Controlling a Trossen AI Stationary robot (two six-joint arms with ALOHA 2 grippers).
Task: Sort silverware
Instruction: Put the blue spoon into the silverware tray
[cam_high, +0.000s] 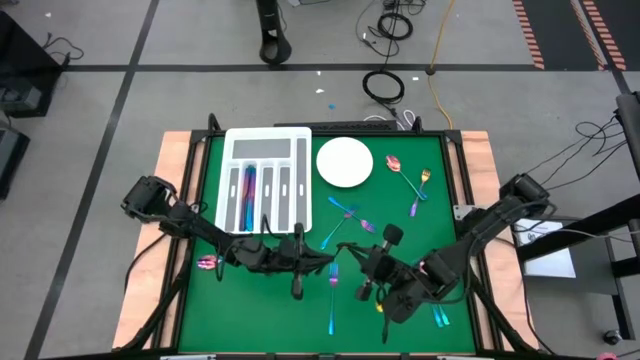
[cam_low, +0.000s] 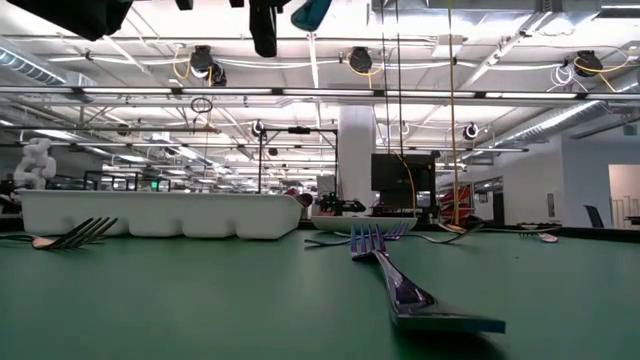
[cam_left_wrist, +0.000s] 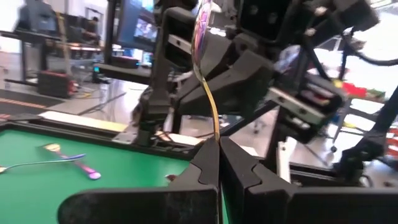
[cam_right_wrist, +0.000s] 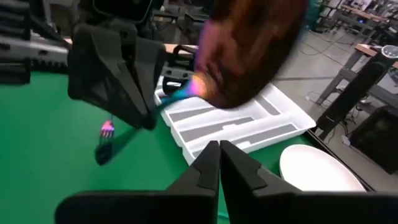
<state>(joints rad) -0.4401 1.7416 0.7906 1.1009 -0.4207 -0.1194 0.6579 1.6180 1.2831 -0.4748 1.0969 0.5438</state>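
My left gripper (cam_left_wrist: 219, 146) is shut on an iridescent spoon (cam_left_wrist: 208, 81), held high above the green mat near the table's middle front. Its bowl (cam_right_wrist: 249, 50) looms close and blurred in the right wrist view. My right gripper (cam_right_wrist: 219, 149) faces it from the table's right, fingers shut, with nothing showing between the tips. In the high view the two grippers meet at about (cam_high: 335, 262). Other silverware lies flat on the mat: a fork (cam_high: 333, 290), a fork (cam_high: 345, 212) and a spoon (cam_high: 395, 163). My left gripper pinches the spoon's handle (cam_left_wrist: 216, 134) partway along between its two fingertips. The fingers lie about level, coming from the table's left. The spoon stands up from them, bowl (cam_left_wrist: 202, 25) topmost, lifted clear of the mat. My right gripper: I cannot tell whether it touches the spoon.
The white divided tray (cam_high: 265, 175) stands at the far left of the mat, with a few pieces in one slot (cam_high: 248, 185). The round white plate (cam_high: 345, 162) is beside it. A pink fork (cam_high: 207, 263) lies near the left edge, a fork (cam_high: 440, 315) at the near right.
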